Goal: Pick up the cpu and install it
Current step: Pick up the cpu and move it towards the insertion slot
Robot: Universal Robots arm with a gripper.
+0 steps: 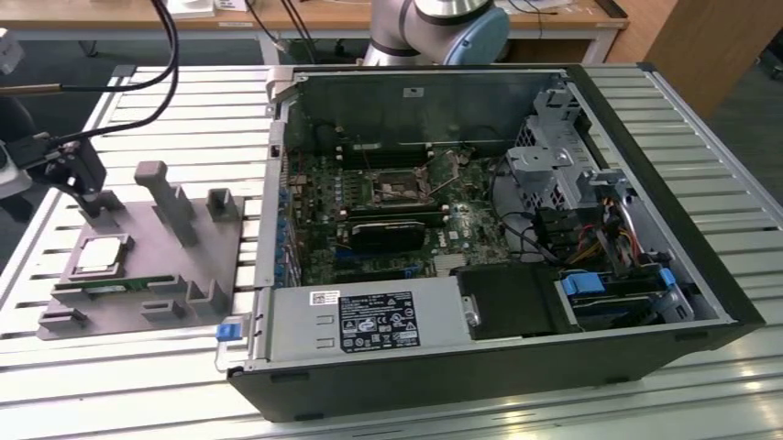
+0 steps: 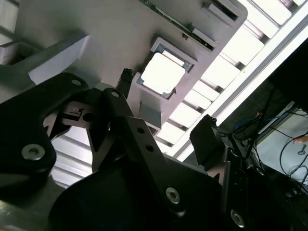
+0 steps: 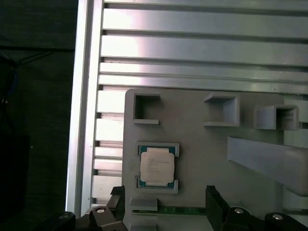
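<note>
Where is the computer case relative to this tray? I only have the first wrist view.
Observer: In the exterior view, the computer case lies open on its side, just to the exterior view's right of the grey tray.
Operator: Is the socket ready?
Observer: The socket inside the case looks empty, and its metal cover appears tilted up.
Operator: Is the gripper touching the cpu?
Observer: No. In the second wrist view the gripper hovers open, apart from the cpu, which lies in its pocket.
</note>
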